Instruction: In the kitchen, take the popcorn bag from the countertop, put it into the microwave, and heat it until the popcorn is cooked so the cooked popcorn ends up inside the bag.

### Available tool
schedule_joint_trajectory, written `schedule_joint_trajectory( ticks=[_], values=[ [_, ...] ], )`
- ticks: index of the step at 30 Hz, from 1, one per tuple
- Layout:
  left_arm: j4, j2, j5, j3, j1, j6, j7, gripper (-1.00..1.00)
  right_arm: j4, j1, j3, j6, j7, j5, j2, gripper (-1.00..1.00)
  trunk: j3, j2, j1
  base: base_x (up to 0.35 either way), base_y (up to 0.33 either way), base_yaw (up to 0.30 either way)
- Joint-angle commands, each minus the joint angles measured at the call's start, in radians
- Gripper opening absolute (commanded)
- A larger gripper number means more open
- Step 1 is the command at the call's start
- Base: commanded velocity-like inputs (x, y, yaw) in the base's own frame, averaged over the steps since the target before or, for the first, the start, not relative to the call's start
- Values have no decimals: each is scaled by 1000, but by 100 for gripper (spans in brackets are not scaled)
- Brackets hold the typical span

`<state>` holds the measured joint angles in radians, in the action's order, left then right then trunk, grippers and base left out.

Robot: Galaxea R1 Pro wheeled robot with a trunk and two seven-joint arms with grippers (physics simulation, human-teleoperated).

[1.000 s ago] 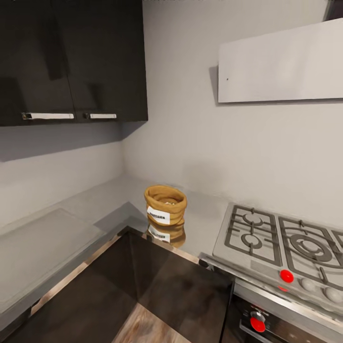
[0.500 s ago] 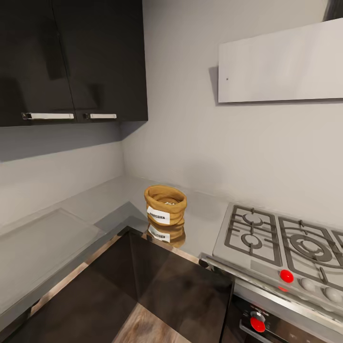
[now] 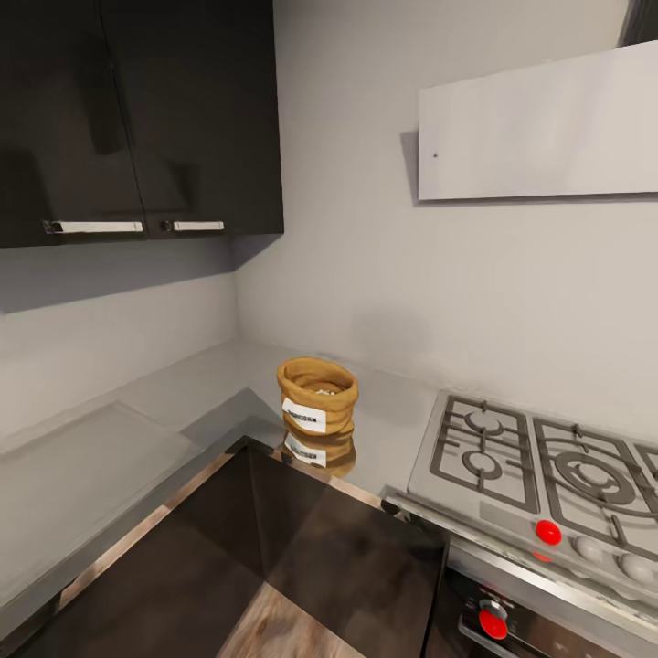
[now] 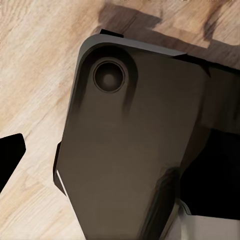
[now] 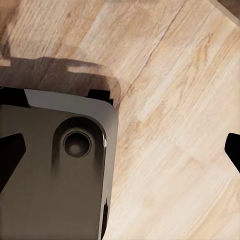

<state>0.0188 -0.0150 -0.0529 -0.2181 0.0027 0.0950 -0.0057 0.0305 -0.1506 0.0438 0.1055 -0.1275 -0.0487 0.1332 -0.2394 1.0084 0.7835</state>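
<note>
The popcorn bag (image 3: 317,398), an orange-brown sack with a rolled rim and a white label, stands upright on the light-grey countertop (image 3: 183,393) near its inner corner. Its reflection lies on the shiny surface below it. A few pale popcorn kernels (image 3: 323,390) show inside the rim. The microwave is out of view. In the left wrist view my left gripper (image 4: 120,150) hangs over my dark base (image 4: 130,150), one black fingertip (image 4: 10,155) at the picture's edge. In the right wrist view my right gripper (image 5: 120,150) is open, its fingertips (image 5: 233,149) wide apart over wood floor.
A gas hob (image 3: 539,466) with grates and red knobs sits right of the bag, a pale hood (image 3: 539,123) above it. Dark upper cabinets (image 3: 137,110) hang over the left counter. Dark lower cabinets (image 3: 302,548) form the corner, with wood floor (image 3: 283,631) in front.
The head picture has shifted very slightly, so the camera moved a touch. The bag and everything on the counter stay put.
</note>
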Motion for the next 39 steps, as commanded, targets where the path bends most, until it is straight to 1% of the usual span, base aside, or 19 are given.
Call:
schedule_joint_trajectory(
  ticks=[1, 9, 17, 32, 34, 36, 38, 39],
  values=[
    [1, 0, -5, -3, 0, 2, -1, 100, 3, -2, 4, 6, -1, -5, 0, 100, -1, 1, 0, 0, 0, 0],
    [1, -1, -5, -3, 0, 2, -4, 100, 3, -2, 4, 7, -1, -5, 0, 100, -1, 1, 0, 6, 0, 0],
    [0, -1, -6, -3, 0, 1, -5, 100, 3, -1, 5, 6, -1, -5, 0, 100, -1, 1, 0, 175, 0, 0],
    [0, -2, -8, -4, 0, 0, 1, 100, 3, -2, 5, -4, -1, -5, 1, 100, -1, 1, 0, 5, 0, 0],
    [0, -2, -8, -5, 0, 0, 1, 100, 0, -2, 14, -5, -4, -12, 8, 100, -1, 1, 0, 0, 0, 0],
    [1, -3, -8, -5, 0, 0, 1, 100, -8, -2, 26, -6, -8, -18, 9, 100, -1, 1, 0, 0, 0, 0],
    [1, -2, -8, -6, 0, 0, 1, 100, -25, -2, 73, -7, -13, -21, 5, 100, -1, 1, 0, 0, 0, 0],
    [1, -2, -8, -6, 0, 0, 1, 100, -58, -3, 118, -10, -15, -27, 0, 100, -1, 1, 0, 0, 0, 0]
  ],
)
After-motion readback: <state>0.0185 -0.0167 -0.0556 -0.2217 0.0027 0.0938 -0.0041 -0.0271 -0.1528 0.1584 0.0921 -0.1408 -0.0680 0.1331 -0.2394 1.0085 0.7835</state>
